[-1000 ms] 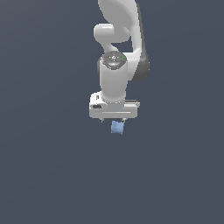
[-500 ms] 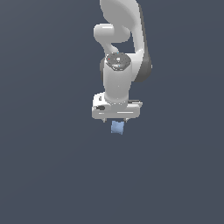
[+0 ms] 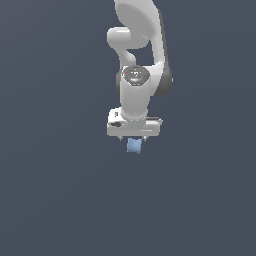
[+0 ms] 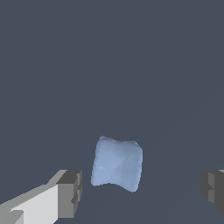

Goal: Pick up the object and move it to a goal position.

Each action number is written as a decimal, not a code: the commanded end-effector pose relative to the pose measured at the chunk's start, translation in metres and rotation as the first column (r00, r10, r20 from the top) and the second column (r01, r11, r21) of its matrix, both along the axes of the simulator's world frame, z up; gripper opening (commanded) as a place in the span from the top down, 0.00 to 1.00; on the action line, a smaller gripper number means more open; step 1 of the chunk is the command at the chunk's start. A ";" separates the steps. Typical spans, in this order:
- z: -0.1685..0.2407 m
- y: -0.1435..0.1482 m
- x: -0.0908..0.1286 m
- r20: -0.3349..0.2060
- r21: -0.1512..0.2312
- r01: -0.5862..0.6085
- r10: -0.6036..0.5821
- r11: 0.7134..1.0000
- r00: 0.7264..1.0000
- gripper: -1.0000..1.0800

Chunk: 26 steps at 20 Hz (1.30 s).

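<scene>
Slate-grey ground [image 3: 55, 200] fills nearly all of both views, flat and even, and it is the largest thing we see. Against it, in the exterior view, the white arm [image 3: 137, 40] comes down from the top edge of the frame, a little to the exterior view's right of centre, bending through a rounded joint into an upright wrist section with a dark round cap on its face. Below the wrist sits the wide white body of the gripper [image 3: 134, 140], lying level just above the middle of the frame.

Smallest of all is the object [image 3: 134, 145], a matte light-blue piece that shows directly under the gripper body, near the centre of the exterior view. From there it looks like a small block, clearly narrower than the gripper body above it, and its top edge meets the underside of that body in the picture.

In the wrist view we see the object [image 4: 117, 164] much closer: a rounded, slightly lumpy cushion shape with soft corners, sitting in the lower middle of the frame. One grey fingertip [image 4: 70, 193] on a white finger appears at the lower left, and the other at the lower right edge. Both stand apart from the object, with grey ground visible between each pad and the blue sides, so the claw is spread wide and touches nothing. We cannot tell from either view whether the object rests on the ground.
</scene>
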State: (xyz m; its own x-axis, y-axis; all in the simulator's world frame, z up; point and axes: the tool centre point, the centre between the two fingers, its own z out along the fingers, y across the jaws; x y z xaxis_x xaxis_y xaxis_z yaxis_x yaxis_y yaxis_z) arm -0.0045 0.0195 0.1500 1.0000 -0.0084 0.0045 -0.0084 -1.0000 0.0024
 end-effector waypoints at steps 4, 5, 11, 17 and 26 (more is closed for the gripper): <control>-0.028 0.007 -0.014 -0.002 0.002 0.072 -0.072 0.997 0.997 0.04; -0.033 0.008 -0.017 -0.003 0.002 0.087 -0.087 0.996 0.996 0.04; -0.055 0.012 -0.031 -0.004 0.003 0.148 -0.148 0.989 0.989 0.04; -0.059 0.013 -0.034 -0.005 0.002 0.159 -0.159 0.987 0.987 0.04; -0.086 0.013 -0.035 -0.005 0.002 0.161 -0.161 0.987 0.987 0.04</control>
